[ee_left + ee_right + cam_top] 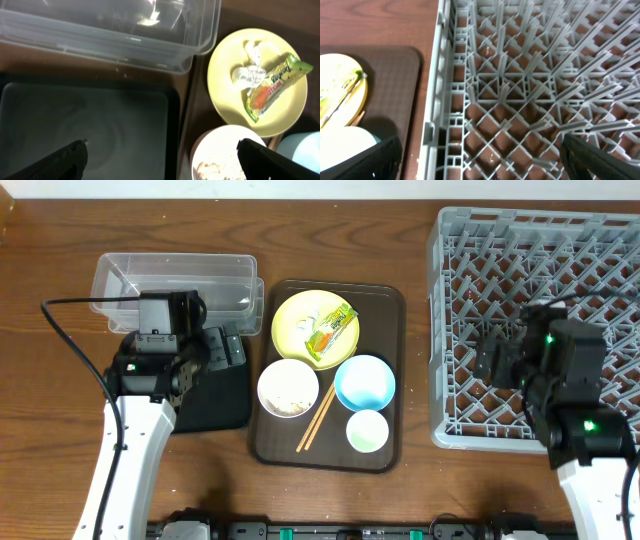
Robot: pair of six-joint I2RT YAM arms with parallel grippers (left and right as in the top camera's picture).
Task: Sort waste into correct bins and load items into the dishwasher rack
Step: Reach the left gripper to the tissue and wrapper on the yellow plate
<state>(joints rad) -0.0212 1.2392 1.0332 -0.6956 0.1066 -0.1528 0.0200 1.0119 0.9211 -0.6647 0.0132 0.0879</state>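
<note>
On the yellow plate [295, 315] lie the green-and-orange wrapper [272, 82] and a crumpled white tissue [247, 72]. Rice-like scraps [215, 170] sit in the white bowl [288, 387]. Beside it are the light blue bowl [364, 382], the pale green cup [366, 430] and the wooden chopsticks [317, 418]. My left gripper [162, 162] hangs open and empty over the right edge of the black tray [90, 120], in front of the clear tub [110, 30]. Open and empty too, my right gripper [480, 160] hovers over the left half of the grey dishwasher rack [520, 75].
All the dishes stand on a dark brown serving tray [385, 305] between the bins and the rack [480, 260]. Bare wooden table [50, 230] surrounds everything. The left arm's cable [70, 345] loops at the left.
</note>
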